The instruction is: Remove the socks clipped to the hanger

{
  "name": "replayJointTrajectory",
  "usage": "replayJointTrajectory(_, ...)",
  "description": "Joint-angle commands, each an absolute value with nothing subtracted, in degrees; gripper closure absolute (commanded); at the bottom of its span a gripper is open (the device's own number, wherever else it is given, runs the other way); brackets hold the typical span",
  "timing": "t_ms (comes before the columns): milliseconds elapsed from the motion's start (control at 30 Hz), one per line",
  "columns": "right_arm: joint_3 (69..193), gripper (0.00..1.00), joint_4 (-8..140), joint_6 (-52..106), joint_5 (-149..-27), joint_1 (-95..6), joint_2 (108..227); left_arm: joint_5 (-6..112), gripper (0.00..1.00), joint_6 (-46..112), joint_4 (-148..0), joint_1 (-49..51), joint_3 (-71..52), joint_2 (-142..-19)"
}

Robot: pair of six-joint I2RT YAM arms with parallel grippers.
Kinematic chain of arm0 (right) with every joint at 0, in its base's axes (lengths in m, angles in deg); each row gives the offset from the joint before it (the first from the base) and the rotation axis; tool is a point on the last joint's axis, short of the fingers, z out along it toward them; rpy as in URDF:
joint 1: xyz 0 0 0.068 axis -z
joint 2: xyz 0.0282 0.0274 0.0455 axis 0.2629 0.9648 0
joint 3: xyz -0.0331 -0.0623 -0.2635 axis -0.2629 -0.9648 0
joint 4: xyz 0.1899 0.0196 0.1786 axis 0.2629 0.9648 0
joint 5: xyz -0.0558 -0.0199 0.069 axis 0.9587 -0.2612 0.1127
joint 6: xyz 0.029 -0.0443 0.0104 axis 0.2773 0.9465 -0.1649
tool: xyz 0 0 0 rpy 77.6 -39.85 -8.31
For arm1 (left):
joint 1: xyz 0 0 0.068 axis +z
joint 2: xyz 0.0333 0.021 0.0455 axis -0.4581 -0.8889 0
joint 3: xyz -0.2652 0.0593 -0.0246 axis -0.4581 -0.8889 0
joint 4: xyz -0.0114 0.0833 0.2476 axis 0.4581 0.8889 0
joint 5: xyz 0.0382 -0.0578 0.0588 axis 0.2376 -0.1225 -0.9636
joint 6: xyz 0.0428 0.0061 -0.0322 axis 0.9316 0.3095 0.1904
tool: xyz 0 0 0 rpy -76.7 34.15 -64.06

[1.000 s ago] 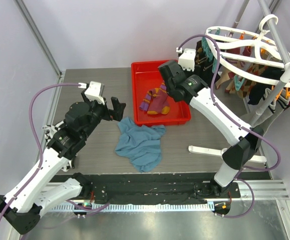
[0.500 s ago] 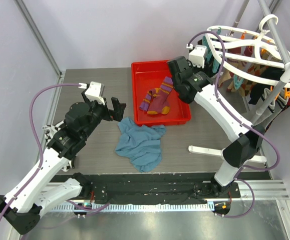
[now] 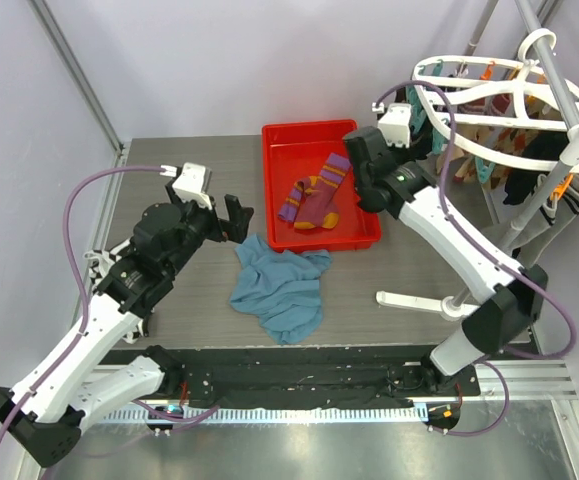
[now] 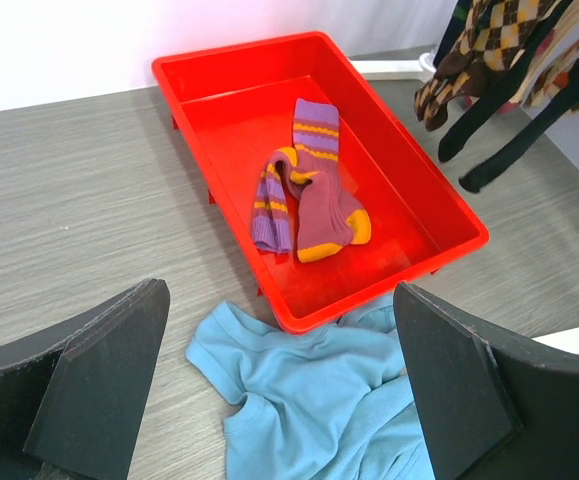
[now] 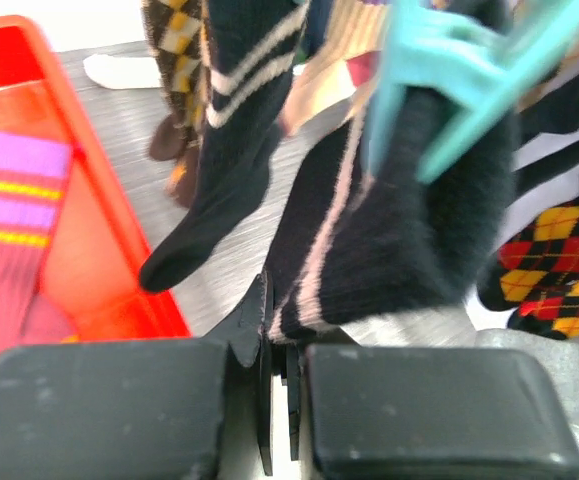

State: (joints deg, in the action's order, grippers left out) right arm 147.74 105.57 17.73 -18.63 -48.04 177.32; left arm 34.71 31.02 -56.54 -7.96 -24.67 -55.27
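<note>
Stretching toward the hanger (image 3: 499, 92), right claw (image 5: 279, 385) pressed together — left claw (image 4: 279, 340) spread wide.

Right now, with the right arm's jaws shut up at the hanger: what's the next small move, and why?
Probably a short, steady pull down and away from the teal clip. The right gripper has its jaws shut, apparently on the bottom edge of the dark striped sock, and that clip pins the sock's top to the hanger. A tug should free it.
</note>
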Motion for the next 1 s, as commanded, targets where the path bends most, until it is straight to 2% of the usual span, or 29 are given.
replayJointTrajectory(0,144.5,0.99,100.5,21.4,-27.3,-48.2,166.9,36.8,0.00,30.5,-59.0,-8.1,-23.5,-56.6)
replayJointTrajectory(333,137.4,0.99,99.2,22.2,-38.6,-48.1,155.6,46.1,0.00,25.6,-56.8,-8.1,-13.6,-63.4)
replayJointTrajectory(700,127.4,0.99,92.2,24.4,-44.9,-46.0,146.3,56.0,0.01,17.0,-59.0,-8.2,7.1,-80.6)
replayJointTrajectory(967,123.6,0.99,89.1,25.3,-49.1,-42.8,141.7,62.9,0.03,10.6,-65.8,-8.4,14.3,-89.7)
